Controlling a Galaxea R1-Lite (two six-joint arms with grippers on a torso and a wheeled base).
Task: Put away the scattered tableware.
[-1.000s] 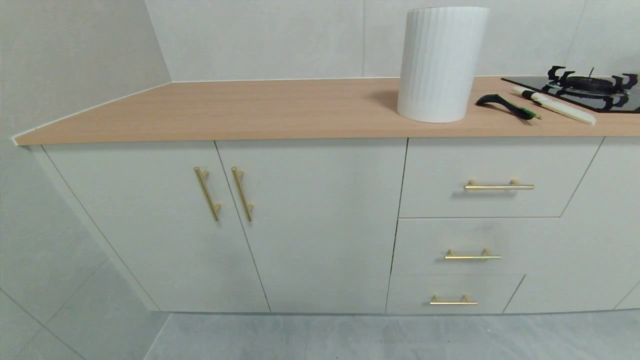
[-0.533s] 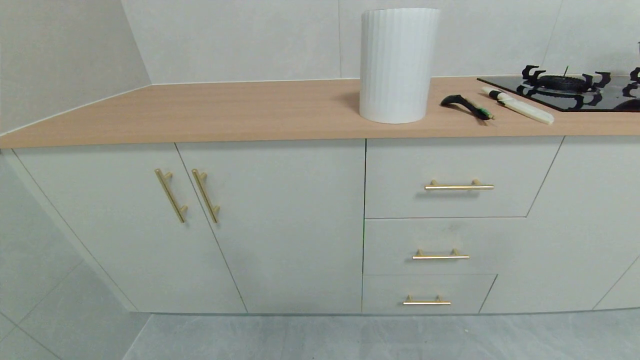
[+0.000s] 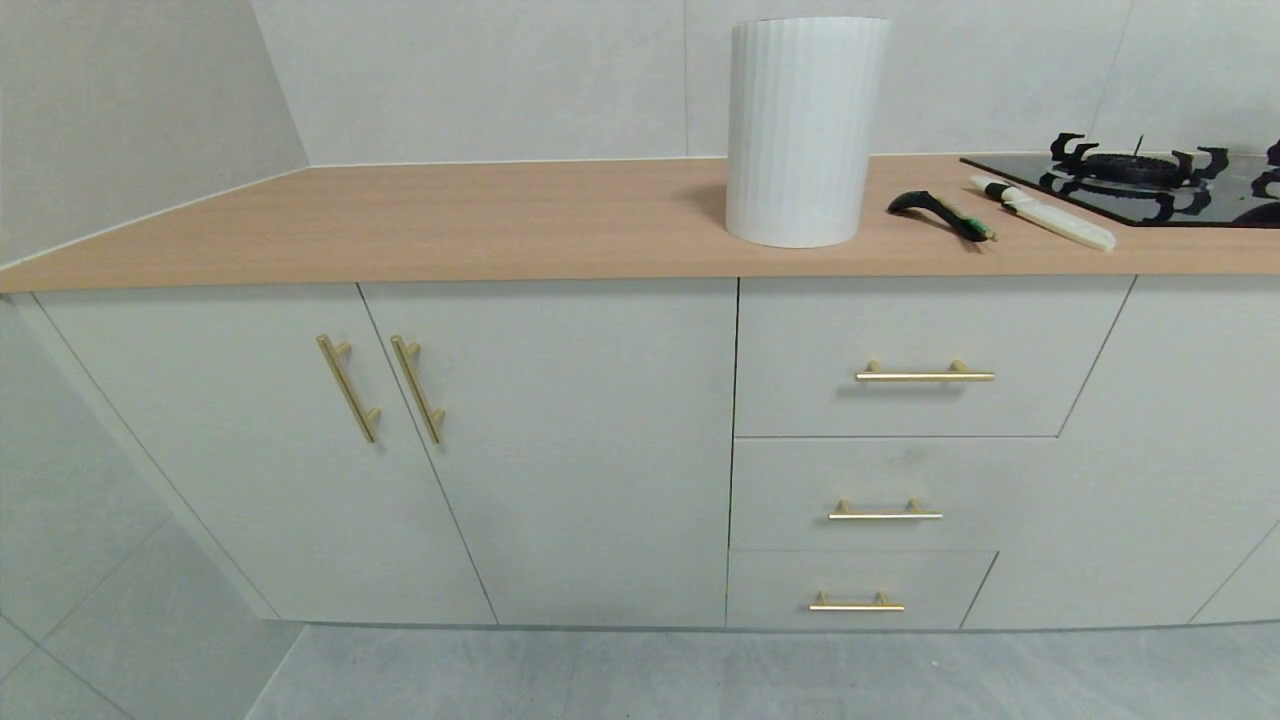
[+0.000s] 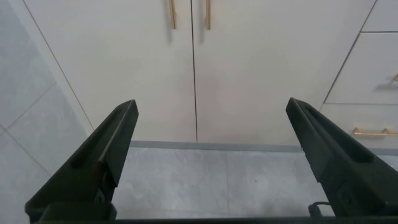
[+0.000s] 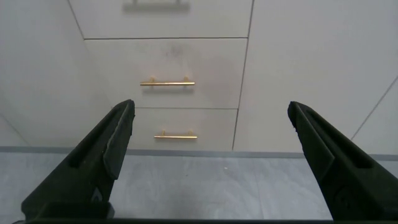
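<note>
On the wooden countertop (image 3: 480, 215) stands a tall white ribbed holder (image 3: 805, 130). To its right lie a black-handled utensil with a green tip (image 3: 940, 213) and a white knife with a black band (image 3: 1045, 212). My left gripper (image 4: 211, 109) hangs open, low in front of the double cabinet doors (image 4: 196, 68), nothing between its fingers. My right gripper (image 5: 211, 109) is open too, low before the lower drawers (image 5: 168, 74), and holds nothing.
A black gas hob (image 3: 1150, 185) sits at the counter's right end. Below are two cabinet doors with gold handles (image 3: 385, 390) and three drawers (image 3: 925, 375). Tiled walls close the back and left. Grey floor (image 3: 640, 675) lies in front.
The whole scene sits further left in the head view than at first, but has barely shifted in the last moment. The holder, utensil and knife have not moved on the counter.
</note>
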